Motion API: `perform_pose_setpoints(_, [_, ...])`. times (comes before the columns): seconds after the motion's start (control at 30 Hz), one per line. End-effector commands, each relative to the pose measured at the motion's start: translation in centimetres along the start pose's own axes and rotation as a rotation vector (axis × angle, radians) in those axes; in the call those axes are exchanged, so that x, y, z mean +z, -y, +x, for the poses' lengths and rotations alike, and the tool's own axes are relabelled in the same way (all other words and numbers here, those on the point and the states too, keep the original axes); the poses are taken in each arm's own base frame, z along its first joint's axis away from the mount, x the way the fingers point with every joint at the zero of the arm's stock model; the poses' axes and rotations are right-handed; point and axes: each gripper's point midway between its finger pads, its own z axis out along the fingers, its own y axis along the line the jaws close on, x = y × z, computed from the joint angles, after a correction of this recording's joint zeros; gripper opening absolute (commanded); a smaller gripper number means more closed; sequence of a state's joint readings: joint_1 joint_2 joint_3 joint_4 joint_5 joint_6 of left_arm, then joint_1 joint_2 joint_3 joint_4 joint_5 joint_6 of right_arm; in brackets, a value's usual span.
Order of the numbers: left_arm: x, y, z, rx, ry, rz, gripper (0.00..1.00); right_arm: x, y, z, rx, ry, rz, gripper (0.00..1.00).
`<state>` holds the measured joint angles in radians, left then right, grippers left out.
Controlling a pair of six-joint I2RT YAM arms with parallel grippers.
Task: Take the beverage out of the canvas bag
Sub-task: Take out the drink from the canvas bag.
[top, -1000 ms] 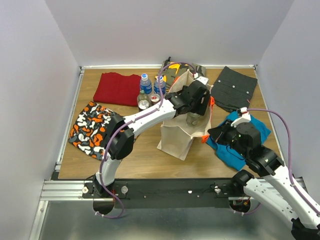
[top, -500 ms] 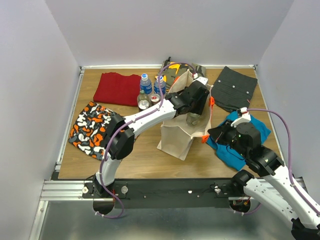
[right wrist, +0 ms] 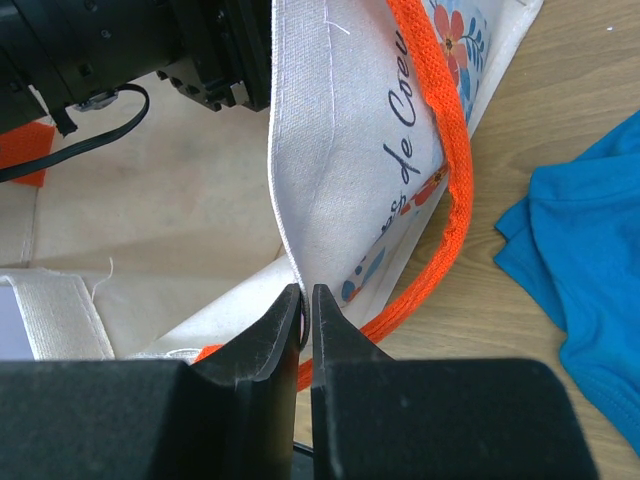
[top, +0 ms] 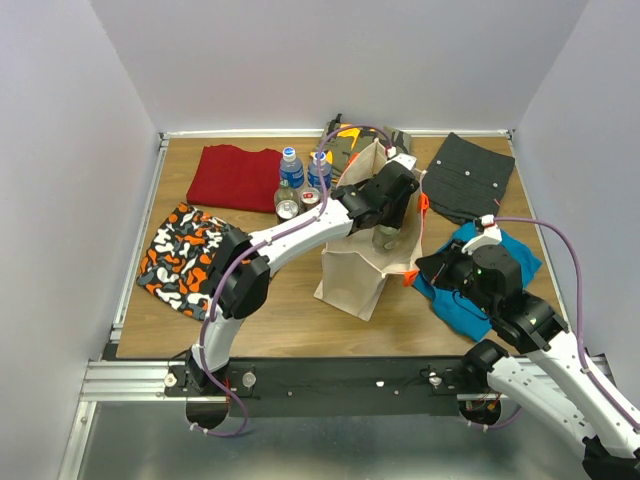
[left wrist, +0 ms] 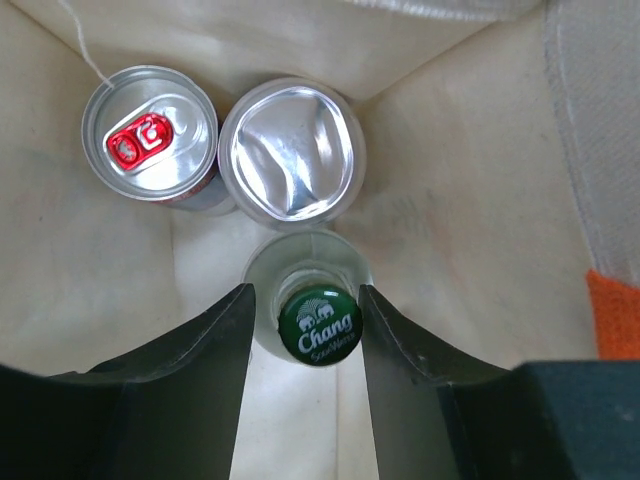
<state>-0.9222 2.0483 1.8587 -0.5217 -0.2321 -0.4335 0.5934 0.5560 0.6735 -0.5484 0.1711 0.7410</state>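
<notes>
With my right fingers (right wrist: pixel 268 335) pinched shut on the canvas bag (right wrist: pixel 335 170) rim to hold it open, my left fingers (left wrist: pixel 215 350), half closed astride the green-capped bottle (left wrist: pixel 318 326) standing inside it, perhaps not yet gripping, should squeeze squarely and lift straight past the cans (left wrist: pixel 292 150).

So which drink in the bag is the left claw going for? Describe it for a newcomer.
Look into the beige canvas bag with orange handles on the wooden table. Three drinks stand inside; the one between the fingers of the left claw is a clear bottle. Its green Chang cap sets it apart from the two silver-topped cans beside it.
</notes>
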Motion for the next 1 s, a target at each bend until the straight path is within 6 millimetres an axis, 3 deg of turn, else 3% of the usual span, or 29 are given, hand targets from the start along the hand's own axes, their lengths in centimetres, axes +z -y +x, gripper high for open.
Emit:
perform_pose_setpoints(0.0, [0.76, -0.42, -0.38, 0.009, 0.002, -0.031, 0.54, 0.24, 2.25, 1.08, -0.022, -0.022, 0.088, 0.17])
perform_pose_setpoints(0.17, [0.8, -0.31, -0.49, 0.008, 0.002, -0.028, 0.6, 0.24, 2.28, 1.11, -0.021, -0.022, 0.088, 0.17])
perform_pose_setpoints(0.4, [0.69, -0.3, -0.9, 0.01, 0.01, -0.031, 0.59, 0.24, 2.3, 1.09, -0.02, -0.021, 0.089, 0.17])
perform_pose_setpoints(0.57, [0.55, -0.26, -1.08, 0.009, 0.015, -0.029, 0.5, 0.28, 2.34, 1.18, -0.023, -0.024, 0.09, 0.17])
perform_pose_setpoints(0.63, [0.49, -0.25, -1.14, 0.008, 0.017, -0.029, 0.4, 0.28, 2.35, 1.16, -0.021, -0.023, 0.092, 0.17])
perform_pose_setpoints(0.9, [0.44, -0.24, -1.03, 0.006, 0.017, -0.025, 0.35, 0.23, 2.21, 1.03, -0.02, -0.02, 0.086, 0.17])
perform_pose_setpoints(0.97, [0.32, -0.22, -1.14, 0.004, 0.02, -0.024, 0.3, 0.23, 2.26, 1.13, -0.021, -0.023, 0.087, 0.18])
